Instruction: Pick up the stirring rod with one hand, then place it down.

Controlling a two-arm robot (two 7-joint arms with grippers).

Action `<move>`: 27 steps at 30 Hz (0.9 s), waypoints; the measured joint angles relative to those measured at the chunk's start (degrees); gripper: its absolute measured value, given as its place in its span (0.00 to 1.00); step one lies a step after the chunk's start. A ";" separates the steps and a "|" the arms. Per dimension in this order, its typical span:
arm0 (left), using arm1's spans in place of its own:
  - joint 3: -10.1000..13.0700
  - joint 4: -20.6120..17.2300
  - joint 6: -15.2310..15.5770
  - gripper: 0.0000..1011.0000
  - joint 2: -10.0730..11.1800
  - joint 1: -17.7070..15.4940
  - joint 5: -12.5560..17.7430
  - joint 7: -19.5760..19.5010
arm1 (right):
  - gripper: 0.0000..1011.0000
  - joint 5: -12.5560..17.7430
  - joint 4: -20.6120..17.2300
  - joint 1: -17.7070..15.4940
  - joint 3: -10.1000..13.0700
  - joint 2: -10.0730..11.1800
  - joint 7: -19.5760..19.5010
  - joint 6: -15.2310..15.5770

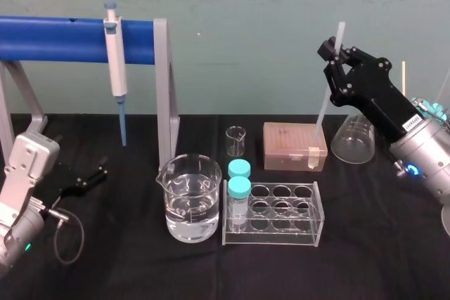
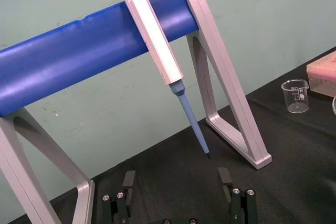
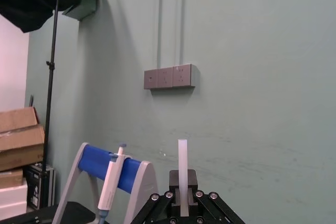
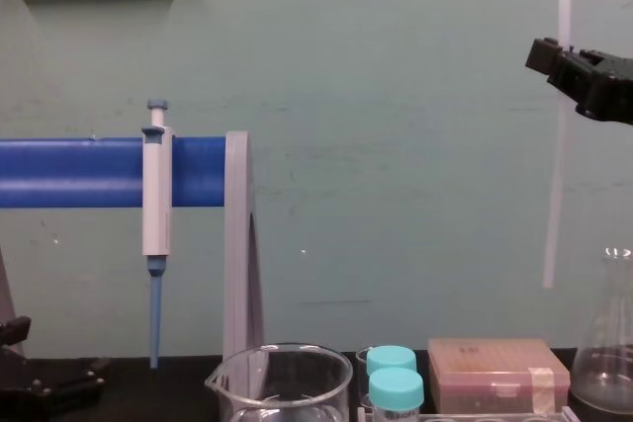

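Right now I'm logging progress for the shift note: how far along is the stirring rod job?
Done: the pick-up. The right end effector is shut on the stirring rod, which is nearly upright with its lower end well above the table. In hand: holding it aloft. Left: placing it down. The left end effector sits open, low on the robot's left.

You had the right gripper [image 1: 337, 61] raised at the right, jaws closed on the stirring rod [image 1: 323, 107], which stood nearly upright, its lower end seen against the tan box [image 1: 294, 147]. Your left gripper [image 1: 95, 173] sat low over the black bench [image 1: 126, 265], beside the blue stand [image 1: 70, 38].
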 joint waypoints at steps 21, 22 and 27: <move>0.00 0.00 0.00 0.99 0.00 0.00 0.00 0.00 | 0.07 0.04 -0.65 -1.19 1.98 -1.35 1.84 2.48; 0.00 0.00 0.00 0.99 0.00 0.00 0.00 0.00 | 0.07 0.00 -0.73 -1.26 1.98 -1.33 1.95 2.59; 0.00 0.00 0.00 0.99 0.00 0.00 0.00 0.00 | 0.07 0.01 -1.07 -1.52 2.06 -1.23 2.34 2.76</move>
